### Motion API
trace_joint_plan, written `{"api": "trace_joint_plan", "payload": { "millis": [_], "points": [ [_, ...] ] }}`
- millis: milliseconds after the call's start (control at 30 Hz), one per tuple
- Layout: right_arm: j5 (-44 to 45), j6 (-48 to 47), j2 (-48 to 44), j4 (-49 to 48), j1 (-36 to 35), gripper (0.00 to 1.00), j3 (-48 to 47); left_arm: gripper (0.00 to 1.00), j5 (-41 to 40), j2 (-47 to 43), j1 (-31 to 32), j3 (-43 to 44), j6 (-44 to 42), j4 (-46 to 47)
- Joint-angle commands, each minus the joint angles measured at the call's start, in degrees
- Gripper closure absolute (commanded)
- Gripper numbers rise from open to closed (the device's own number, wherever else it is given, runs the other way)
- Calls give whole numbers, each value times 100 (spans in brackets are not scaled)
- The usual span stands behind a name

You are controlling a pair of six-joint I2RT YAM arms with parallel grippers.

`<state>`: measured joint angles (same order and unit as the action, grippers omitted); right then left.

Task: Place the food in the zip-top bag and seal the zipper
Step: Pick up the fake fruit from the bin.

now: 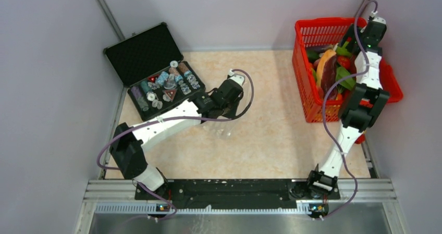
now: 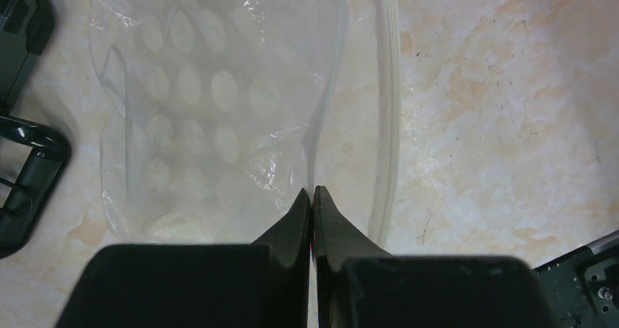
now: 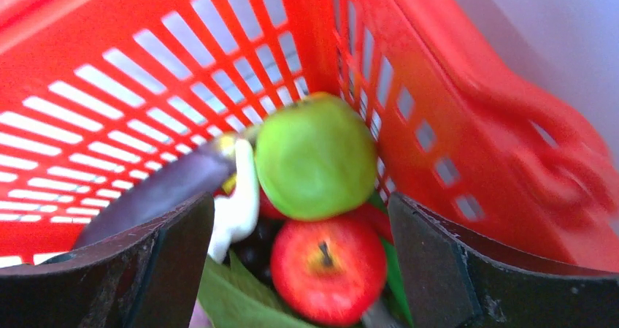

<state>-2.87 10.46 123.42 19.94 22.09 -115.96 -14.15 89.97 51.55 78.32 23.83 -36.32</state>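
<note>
Marbled tabletop (image 1: pixel 271 140); clear zip-top bag (image 2: pixel 212 101); red basket (image 1: pixel 323 23) of food (image 3: pixel 315 156)

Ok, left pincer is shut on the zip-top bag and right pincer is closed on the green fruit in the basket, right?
No: the right wrist view shows the right pincer open, fingers wide apart either side of the green fruit in the basket, not gripping it. The left pincer is shut on the zip-top bag.

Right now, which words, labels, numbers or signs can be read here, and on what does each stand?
None can be read.
Anything printed on the small bottles in the black case is too small to read.
The zip-top bag and red basket show no print.
</note>
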Motion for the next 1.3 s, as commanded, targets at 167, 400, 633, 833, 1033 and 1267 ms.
{"api": "trace_joint_plan", "payload": {
  "millis": [167,400,633,833,1033,1267],
  "points": [
    [539,-95,1245,109,-103,16,-2030,100,125,-127,-49,-71,-58,151],
    [904,98,1386,103,-115,19,-1862,100,78,-164,-65,-74,-29,122],
    [949,170,1392,659,-133,21,-1914,100,60,-174,-75,-75,-37,84],
    [984,38,1535,793,-147,29,-1793,100,67,-198,-84,-91,-37,81],
    [921,-4,1749,812,-166,24,-1968,100,58,-221,-81,-123,-28,90],
    [524,-127,1574,660,-180,57,-1652,100,1,-284,-84,-179,-12,80]
  ]
}}
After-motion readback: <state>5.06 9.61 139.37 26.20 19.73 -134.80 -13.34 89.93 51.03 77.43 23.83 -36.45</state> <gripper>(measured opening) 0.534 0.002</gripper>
